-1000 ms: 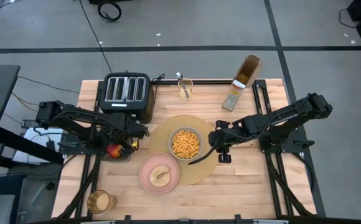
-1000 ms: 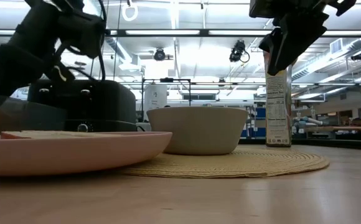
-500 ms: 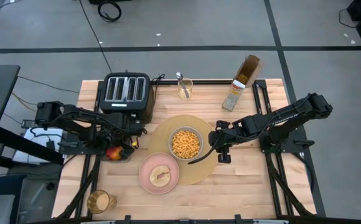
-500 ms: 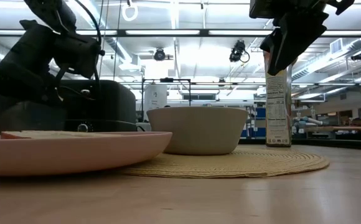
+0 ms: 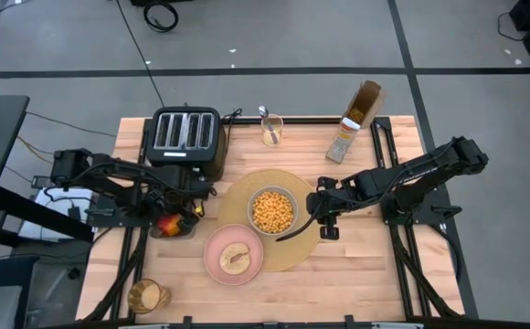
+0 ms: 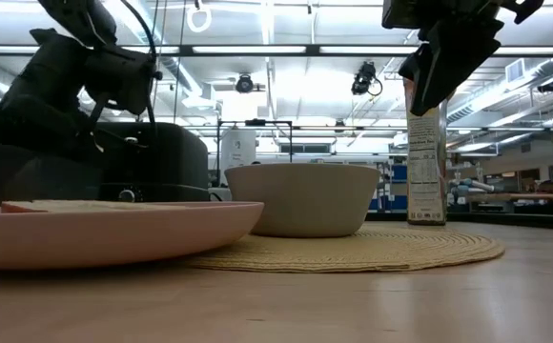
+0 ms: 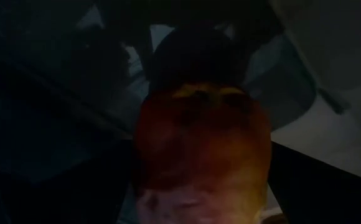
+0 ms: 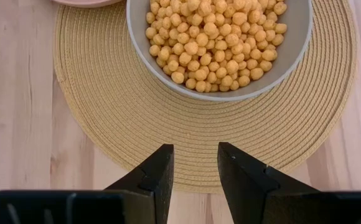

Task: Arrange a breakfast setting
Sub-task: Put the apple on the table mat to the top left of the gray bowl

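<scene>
High view showing left gripper point(image 5: 175, 217) lying low at the table's left side, in front of the toaster point(image 5: 186, 137), over the apple point(image 5: 166, 222), which is sitting in a shallow dark tray just left of the mat point(image 5: 294, 245). Left wrist view filling with the apple point(image 7: 202, 155) close against the camera, fingers dark and hidden around it; cannot tell whether clamping or released, so grasp to be confirmed before any lift. Right gripper point(image 5: 322, 217) hovering over the mat's right edge beside the bowl point(image 5: 272, 210), fingers point(image 8: 246, 177) parted slightly and holding nothing in right wrist view. Bowl filled with cereal and resting on the mat; plate point(image 5: 234, 255) carrying a bagel half and overlapping the mat's near-left rim; glass point(image 5: 147, 295) standing well apart at the near-left corner; spoon point(image 5: 265, 122) standing in a clear cup at the far edge. Hazards, judged from layout: round apple rolling or slipping from an off-centre pinch; a dropped apple striking the plate or scattering cereal; left arm brushing the toaster when lifting; both arms crowding the mat if moving together.
</scene>
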`<state>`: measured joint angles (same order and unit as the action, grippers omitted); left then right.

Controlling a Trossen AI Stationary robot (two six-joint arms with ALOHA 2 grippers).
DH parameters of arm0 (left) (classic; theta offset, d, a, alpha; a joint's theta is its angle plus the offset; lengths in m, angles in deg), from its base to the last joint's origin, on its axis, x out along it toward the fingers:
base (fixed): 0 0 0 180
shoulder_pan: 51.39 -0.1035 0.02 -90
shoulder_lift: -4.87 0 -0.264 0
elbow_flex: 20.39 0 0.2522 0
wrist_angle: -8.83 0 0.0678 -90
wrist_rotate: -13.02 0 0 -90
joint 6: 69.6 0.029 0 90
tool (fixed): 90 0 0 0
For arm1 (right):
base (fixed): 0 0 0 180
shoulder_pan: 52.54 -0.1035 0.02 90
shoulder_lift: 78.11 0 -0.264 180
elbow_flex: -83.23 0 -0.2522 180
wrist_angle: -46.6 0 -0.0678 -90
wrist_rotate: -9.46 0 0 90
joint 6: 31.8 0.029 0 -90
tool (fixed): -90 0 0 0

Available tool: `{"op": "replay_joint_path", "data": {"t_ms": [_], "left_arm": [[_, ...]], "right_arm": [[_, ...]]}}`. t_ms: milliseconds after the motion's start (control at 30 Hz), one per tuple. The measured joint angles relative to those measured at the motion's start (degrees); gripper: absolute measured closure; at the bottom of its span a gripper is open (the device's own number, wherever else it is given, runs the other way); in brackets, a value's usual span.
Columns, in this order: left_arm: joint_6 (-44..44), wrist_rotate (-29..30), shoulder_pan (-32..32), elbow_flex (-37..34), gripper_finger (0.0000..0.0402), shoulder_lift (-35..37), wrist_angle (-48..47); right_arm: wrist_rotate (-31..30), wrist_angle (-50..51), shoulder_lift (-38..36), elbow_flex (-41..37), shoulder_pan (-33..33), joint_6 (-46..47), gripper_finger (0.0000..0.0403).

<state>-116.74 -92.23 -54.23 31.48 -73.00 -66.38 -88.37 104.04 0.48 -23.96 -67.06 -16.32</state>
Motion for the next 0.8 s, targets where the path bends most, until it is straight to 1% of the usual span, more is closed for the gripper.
{"op": "replay_joint_path", "data": {"t_ms": [167, 333, 433, 500, 600, 800], "left_arm": [[-3.3, 0.4, 1.1, -1.3, 0.0055, 0.2, 6.0], [-6.0, 2.3, 2.0, -1.3, 0.0055, 0.2, 8.4], [-6.8, 5.2, 2.9, -1.3, 0.0055, 0.2, 10.1], [-8.2, 9.6, 3.4, -1.5, 0.0056, -0.2, 12.3], [-9.7, 11.6, 3.4, -1.6, 0.0058, -0.2, 12.7], [-9.9, 11.2, 3.4, -1.5, 0.0081, 0.1, 8.9]], "right_arm": [[0.0, 0.4, 0.0, 0.0, 0.0, 1.1, 0.0270], [0.0, 0.6, 0.0, 0.0, 0.0, 1.0, 0.0270], [0.0, 0.7, 0.0, 0.0, 0.0, 0.9, 0.0270], [0.0, 0.9, 0.0, 0.0, 0.0, 0.9, 0.0270], [0.0, 1.4, 0.0, 0.0, 0.0, 0.9, 0.0270], [0.0, 2.1, 0.0, 0.0, 0.0, 0.6, 0.0270]]}}
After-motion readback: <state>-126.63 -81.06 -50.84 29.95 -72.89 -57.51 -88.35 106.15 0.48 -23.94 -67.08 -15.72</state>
